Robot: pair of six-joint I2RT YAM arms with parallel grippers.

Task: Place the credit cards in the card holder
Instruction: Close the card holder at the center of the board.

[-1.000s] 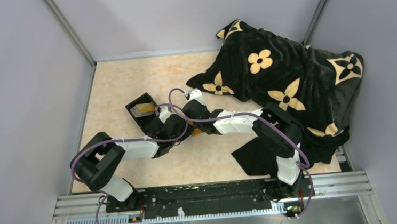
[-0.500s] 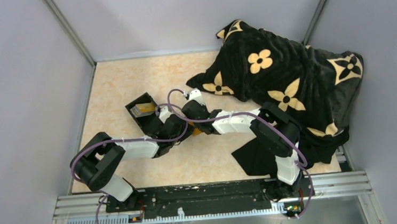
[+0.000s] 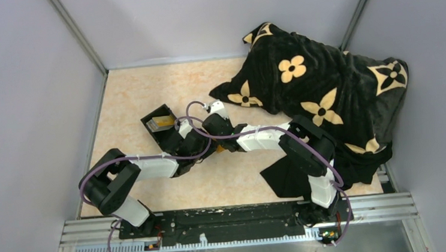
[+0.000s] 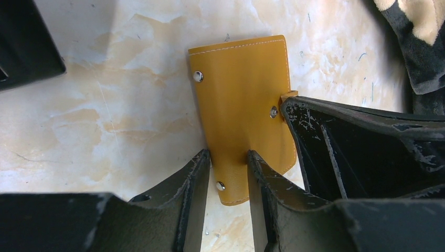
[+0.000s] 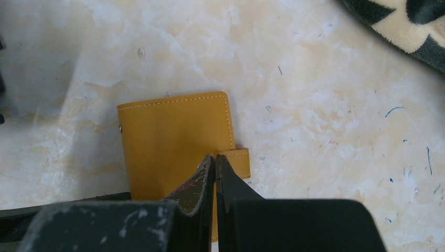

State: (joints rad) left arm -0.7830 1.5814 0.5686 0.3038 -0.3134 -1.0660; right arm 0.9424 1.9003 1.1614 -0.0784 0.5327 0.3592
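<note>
The card holder (image 4: 241,105), an orange-tan stitched sleeve with metal studs, lies flat on the marbled table (image 4: 105,115). My left gripper (image 4: 228,155) is open. Its jaws straddle the holder's near corner, one tip at the left edge and the other on the leather. My right gripper (image 5: 215,156) is shut, its tips down on the card holder (image 5: 173,136) beside the small closure tab (image 5: 239,160). From above, only a sliver of the card holder (image 3: 220,148) shows under both wrists. The credit cards (image 3: 161,122) appear as a golden-tan and pale patch inside the black open box (image 3: 151,121).
A black blanket with cream flowers (image 3: 320,88) covers the back right and drapes to the front right. Its edge shows in the wrist views (image 4: 414,47) (image 5: 404,26). The black box (image 4: 26,47) sits just left of the holder. Grey walls (image 3: 25,87) enclose the table.
The right wrist has crept slightly to the left over the holder. The left arm and the holder have stayed where they were.
</note>
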